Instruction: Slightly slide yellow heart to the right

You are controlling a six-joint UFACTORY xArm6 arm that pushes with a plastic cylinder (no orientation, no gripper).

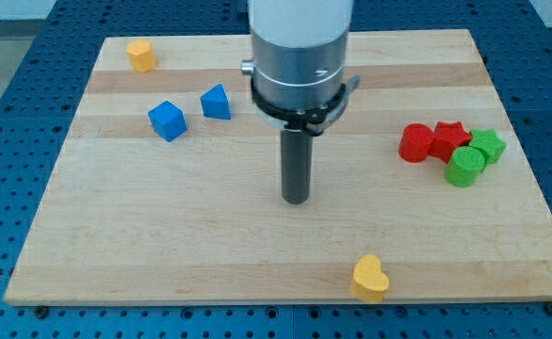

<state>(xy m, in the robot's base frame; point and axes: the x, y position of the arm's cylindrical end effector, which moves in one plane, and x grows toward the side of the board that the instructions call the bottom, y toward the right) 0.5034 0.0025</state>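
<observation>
Above-left of the yellow heart [370, 278], well apart, our tip [297, 200] rests mid-tabletop [163, 245] (no claw visible, state unknowable); approach step: next, reach heart's left side.

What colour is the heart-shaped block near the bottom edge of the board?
Yellow. The yellow heart shows clearly in the camera view, its only view.

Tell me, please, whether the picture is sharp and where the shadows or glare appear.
Camera view: sharp and evenly lit; my tip and the yellow heart cast only faint, soft shadows on the board; mild glare on the arm's metal collar; no blur.
</observation>
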